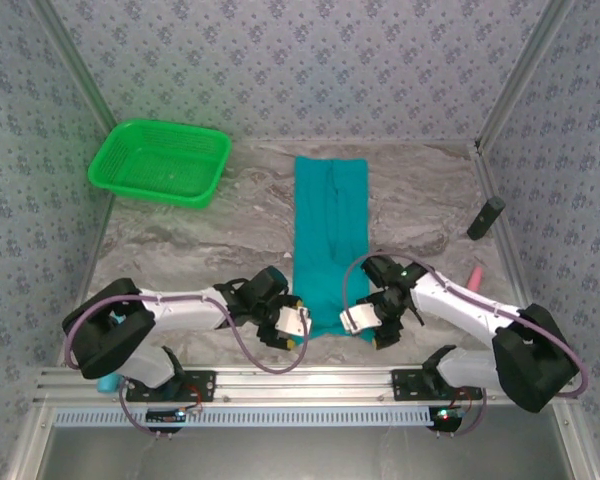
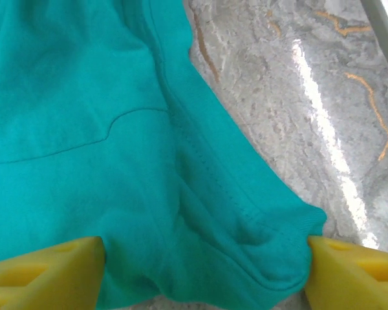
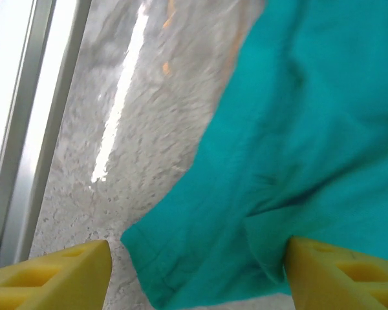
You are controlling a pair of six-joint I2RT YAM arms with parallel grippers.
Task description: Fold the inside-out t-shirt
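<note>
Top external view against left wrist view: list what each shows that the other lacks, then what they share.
From above: the green basket at the far left, a dark object by the right rail, the right gripper, and the whole t-shirt lying as a long narrow strip. From the left wrist: a stitched seam close up, and a bunched corner sitting between the yellow fingers. Shared: the teal t-shirt, the marbled table, and the left gripper at the cloth's near end, jaws apart.

Bare table (image 1: 190,250) lies open either side of the t-shirt (image 1: 330,220); a green basket (image 1: 160,162) blocks the far-left corner.
</note>
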